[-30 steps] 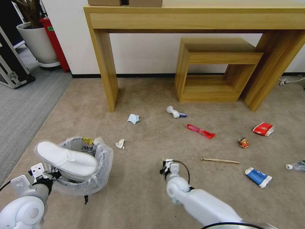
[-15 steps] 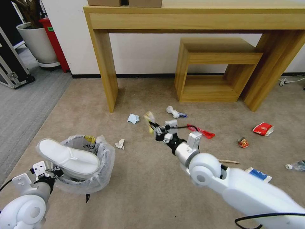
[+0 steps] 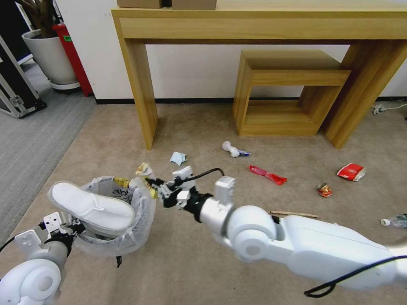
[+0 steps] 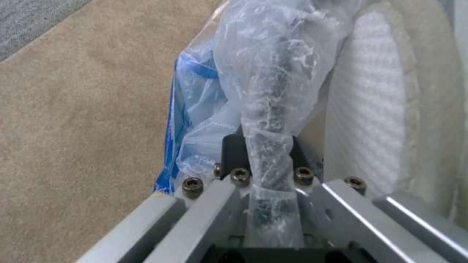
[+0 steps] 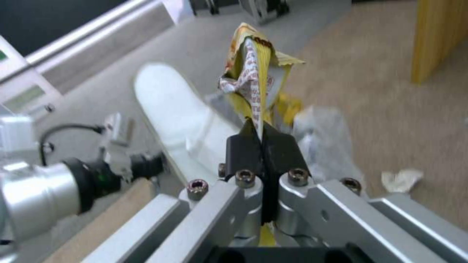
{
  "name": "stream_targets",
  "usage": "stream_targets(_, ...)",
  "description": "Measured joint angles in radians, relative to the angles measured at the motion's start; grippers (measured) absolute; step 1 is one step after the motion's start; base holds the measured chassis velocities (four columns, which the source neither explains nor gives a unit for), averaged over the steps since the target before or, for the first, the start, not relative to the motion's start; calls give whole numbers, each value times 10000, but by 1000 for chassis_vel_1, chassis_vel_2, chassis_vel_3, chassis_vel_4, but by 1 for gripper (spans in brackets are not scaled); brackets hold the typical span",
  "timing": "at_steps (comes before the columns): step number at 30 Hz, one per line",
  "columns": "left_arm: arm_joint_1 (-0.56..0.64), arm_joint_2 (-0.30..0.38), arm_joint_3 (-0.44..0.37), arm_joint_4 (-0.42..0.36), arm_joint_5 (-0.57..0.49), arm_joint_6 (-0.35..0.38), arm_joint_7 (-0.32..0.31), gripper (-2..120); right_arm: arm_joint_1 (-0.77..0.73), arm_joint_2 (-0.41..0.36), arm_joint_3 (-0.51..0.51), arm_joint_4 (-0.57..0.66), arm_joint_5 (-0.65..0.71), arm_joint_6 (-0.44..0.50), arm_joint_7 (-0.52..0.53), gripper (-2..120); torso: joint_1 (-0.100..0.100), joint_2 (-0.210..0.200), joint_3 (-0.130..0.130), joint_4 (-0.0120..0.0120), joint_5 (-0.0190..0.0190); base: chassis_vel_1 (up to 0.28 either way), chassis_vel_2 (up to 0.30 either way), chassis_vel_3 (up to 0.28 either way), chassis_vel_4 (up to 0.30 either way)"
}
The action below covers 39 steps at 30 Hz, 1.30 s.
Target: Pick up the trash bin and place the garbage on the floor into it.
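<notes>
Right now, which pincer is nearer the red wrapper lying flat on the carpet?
Right. The right pincer, shut on a yellow wrapper, sits beside the trash bin rim, left of the red wrapper. The left pincer clamps the bin's left rim, farther off.

- Beige carpet [image 3: 203, 262], grey carpet [image 3: 29, 135] at left.
- Lying scattered on the beige: blue scrap [image 3: 178, 158], white wad [image 3: 231, 148], red wrapper [image 3: 268, 174], red-white pack [image 3: 351, 171], stick [image 3: 296, 214], bottle [image 3: 394, 220].
- Standing on it: wooden desk [image 3: 140, 84], wooden stool [image 3: 288, 91].
</notes>
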Motion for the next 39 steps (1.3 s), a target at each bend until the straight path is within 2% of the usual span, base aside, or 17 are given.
stream_targets(3, 10, -31, -4, -29, 2, 0, 0, 0, 99, 326, -236, -338, 93, -171, 188, 0, 0, 0, -1, 0, 0, 0, 0, 0, 0)
stream_targets(10, 11, -68, 4, -84, 23, 1, 8, 0, 169, 1689, -727, -1161, 326, -591, 860, 0, 0, 0, 0, 0, 0, 0, 0, 0, 0)
stream_targets(21, 123, -139, 62, -367, 36, 0, 25, 0, 170, 3127, -1151, -2239, 525, -1281, 2148, 0, 0, -1, 0, 0, 1, 0, 0, 0, 0)
stream_targets(39, 574, -341, -75, -862, 196, -82, 206, 0, 408, 4040, -1524, -3573, 679, -1813, 2806, 0, 0, 0, 0, 0, 1, 0, 0, 0, 0)
